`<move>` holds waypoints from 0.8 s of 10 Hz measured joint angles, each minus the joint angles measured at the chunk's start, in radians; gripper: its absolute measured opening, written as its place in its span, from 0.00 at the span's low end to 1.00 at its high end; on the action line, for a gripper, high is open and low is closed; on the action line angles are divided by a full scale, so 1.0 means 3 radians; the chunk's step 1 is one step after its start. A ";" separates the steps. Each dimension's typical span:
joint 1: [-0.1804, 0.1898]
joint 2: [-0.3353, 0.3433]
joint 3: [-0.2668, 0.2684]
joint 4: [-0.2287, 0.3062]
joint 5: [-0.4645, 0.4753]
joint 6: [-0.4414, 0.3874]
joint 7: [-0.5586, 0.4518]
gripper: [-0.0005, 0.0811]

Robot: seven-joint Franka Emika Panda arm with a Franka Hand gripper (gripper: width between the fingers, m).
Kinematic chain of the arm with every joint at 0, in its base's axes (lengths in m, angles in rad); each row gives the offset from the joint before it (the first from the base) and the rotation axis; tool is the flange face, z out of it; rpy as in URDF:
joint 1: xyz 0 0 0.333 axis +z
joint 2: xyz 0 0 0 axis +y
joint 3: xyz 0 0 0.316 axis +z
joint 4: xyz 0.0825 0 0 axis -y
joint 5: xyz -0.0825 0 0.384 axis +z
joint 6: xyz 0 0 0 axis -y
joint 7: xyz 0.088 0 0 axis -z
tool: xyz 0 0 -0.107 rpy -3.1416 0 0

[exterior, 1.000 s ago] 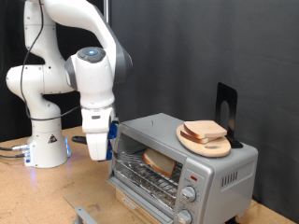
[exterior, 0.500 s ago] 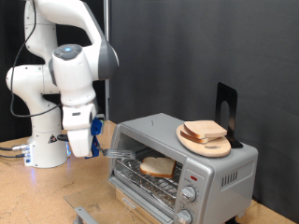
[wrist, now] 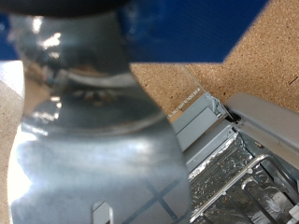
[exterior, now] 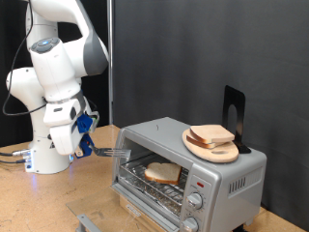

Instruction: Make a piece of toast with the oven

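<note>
The pale, brown-crusted piece of toast (exterior: 162, 173) lies on the rack inside the boxy silver oven (exterior: 188, 172) at lower centre — loading looks done — while the pincer (exterior: 85, 145), at mid-left, grasps a black-handled metal spatula (exterior: 108, 152), blade near the oven's mouth.

The oven (exterior: 188, 174) has a silver metal body with a brushed, slightly shiny finish, and its knobs look like the same metal. The piece of toast (exterior: 162, 173) inside looks soft and matt, pale with a brown crust. The round board (exterior: 210, 145) on top is light, smooth wood. The spatula (wrist: 98, 140) blade is polished metal, glossy with reflections. The tabletop (exterior: 39, 203) is rough, matt pressed wood. The arm's (exterior: 58, 58) shell is glossy white plastic.
</note>
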 joint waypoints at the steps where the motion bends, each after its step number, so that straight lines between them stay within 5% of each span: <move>1: 0.0004 -0.0003 -0.0009 0.0005 0.0058 -0.0010 -0.0065 0.48; 5: 0.0012 -0.0269 -0.0273 0.0179 0.0516 -0.0513 -0.0558 0.48; 8: 0.0001 -0.0464 -0.0326 0.0310 0.0531 -0.0832 -0.0476 0.48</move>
